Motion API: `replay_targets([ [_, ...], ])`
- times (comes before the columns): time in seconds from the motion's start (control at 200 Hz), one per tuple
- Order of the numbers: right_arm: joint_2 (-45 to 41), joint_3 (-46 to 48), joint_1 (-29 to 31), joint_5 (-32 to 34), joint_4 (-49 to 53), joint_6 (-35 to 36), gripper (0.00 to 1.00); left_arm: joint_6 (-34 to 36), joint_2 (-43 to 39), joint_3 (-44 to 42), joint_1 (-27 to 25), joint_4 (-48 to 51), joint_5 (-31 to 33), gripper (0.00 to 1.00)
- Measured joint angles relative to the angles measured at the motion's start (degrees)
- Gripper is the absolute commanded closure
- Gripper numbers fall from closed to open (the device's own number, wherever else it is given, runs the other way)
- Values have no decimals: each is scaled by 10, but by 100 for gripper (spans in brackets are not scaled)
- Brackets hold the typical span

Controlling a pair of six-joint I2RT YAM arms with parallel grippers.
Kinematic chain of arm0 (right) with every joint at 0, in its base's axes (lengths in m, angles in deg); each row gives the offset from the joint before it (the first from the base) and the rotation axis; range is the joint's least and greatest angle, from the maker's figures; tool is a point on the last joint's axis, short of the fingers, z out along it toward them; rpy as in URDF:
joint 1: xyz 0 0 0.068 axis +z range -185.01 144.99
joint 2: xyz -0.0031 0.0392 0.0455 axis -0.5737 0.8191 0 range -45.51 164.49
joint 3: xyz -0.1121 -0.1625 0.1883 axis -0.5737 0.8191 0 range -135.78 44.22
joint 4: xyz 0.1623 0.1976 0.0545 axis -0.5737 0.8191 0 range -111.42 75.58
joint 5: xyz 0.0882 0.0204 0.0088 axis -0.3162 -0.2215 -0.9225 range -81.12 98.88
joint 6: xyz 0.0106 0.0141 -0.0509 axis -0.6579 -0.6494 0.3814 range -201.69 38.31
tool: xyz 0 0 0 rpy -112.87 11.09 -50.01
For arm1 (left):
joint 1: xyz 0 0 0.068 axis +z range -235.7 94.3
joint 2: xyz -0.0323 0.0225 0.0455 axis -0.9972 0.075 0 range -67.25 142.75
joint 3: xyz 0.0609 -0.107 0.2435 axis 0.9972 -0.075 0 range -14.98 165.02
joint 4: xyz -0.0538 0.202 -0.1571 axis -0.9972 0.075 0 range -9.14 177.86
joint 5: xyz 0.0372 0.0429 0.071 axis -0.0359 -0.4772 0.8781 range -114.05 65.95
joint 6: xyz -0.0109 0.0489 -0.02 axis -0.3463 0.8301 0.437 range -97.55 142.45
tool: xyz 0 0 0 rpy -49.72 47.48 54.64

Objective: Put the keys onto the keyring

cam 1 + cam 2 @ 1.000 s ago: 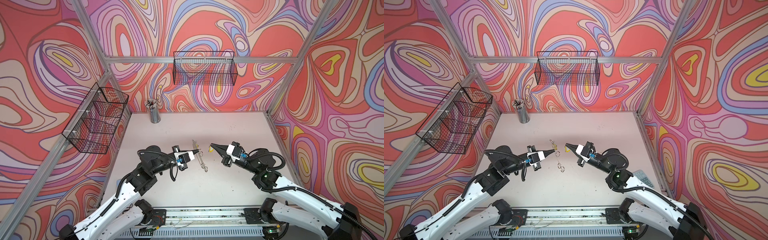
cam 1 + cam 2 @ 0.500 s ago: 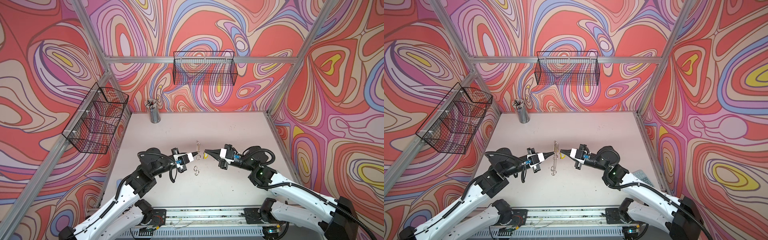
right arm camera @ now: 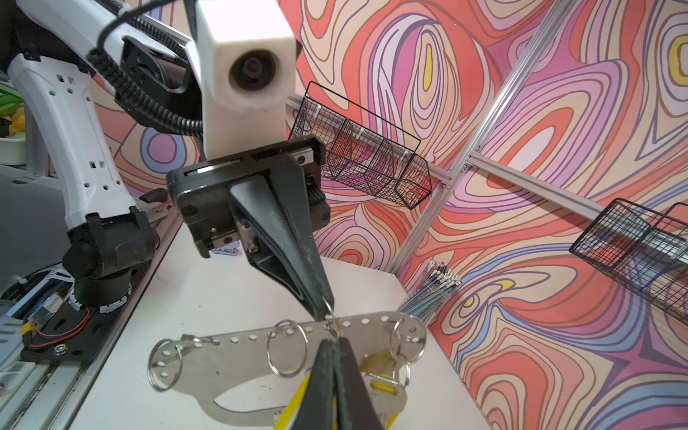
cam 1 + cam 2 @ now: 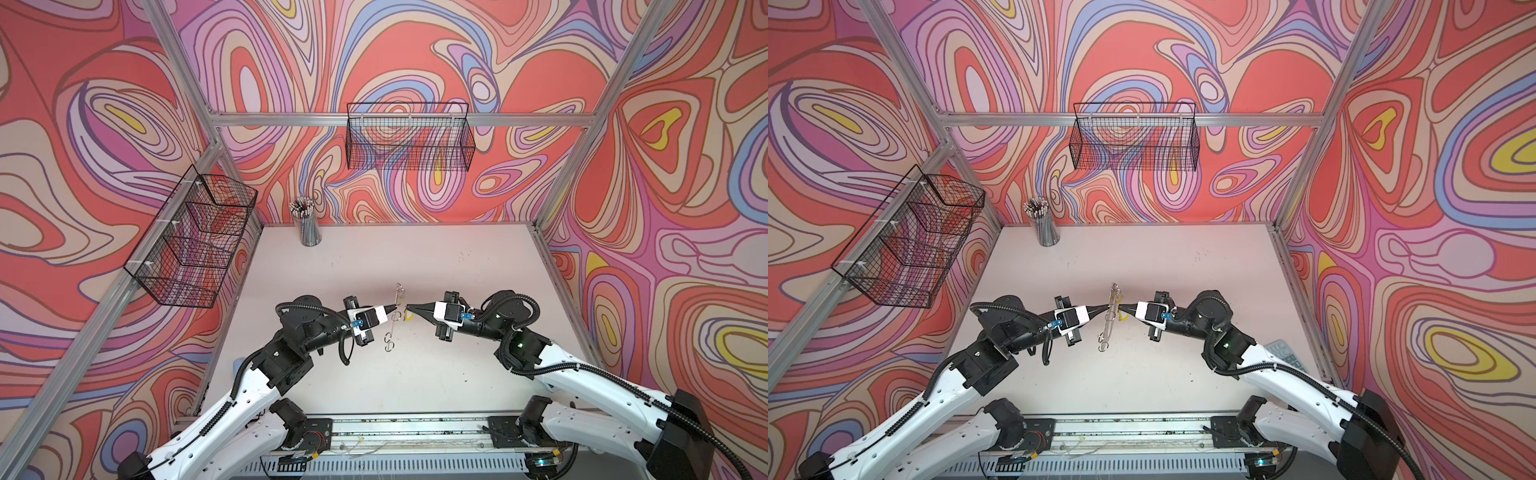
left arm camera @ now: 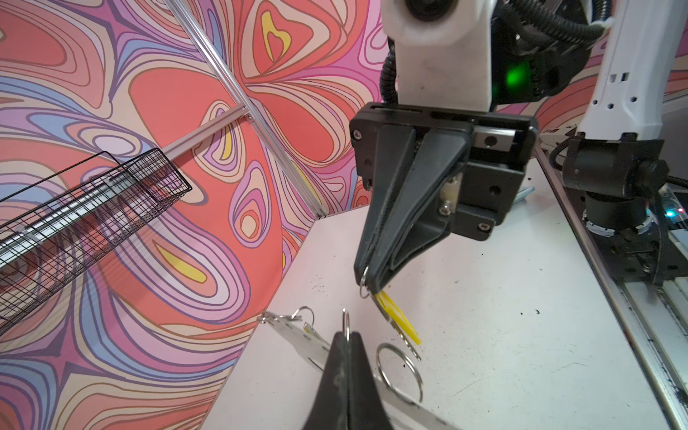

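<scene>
The keyring [image 3: 231, 357], a flat metal plate with wire rings along one edge, hangs in the air above the table; in the top left view it shows edge-on [image 4: 390, 332]. My left gripper [image 5: 346, 337] is shut on one of its wire rings. From the other side my right gripper [image 3: 334, 342] is shut on the small ring of a key, whose yellow tag [image 5: 396, 316] dangles below the fingertips. Both gripper tips almost meet at the plate [image 4: 1106, 328]. A second key with a yellow tag [image 3: 383, 394] hangs from a wire ring near the plate's end.
A cup of pens [image 4: 305, 224] stands at the table's back left. Black wire baskets hang on the back wall [image 4: 409, 137] and the left wall [image 4: 195, 237]. The arms' mounting rail [image 4: 395, 428] runs along the front edge.
My right gripper has moved left with its key until its tip reaches the plate. The plate in my left gripper has swung from slanting to nearly upright and edge-on in the top left view.
</scene>
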Motion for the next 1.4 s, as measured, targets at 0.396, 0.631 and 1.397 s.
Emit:
replay_targets([
  [0.396,6,-1,0,-6,0,2,100,0,5,0,0,0,-8,100],
  [0.631,6,-1,0,-8,0,2,100,0,7,0,0,3,-15,100],
  [1.397,8,-1,0,-10,0,10,100,-6,11,0,0,10,-19,100],
])
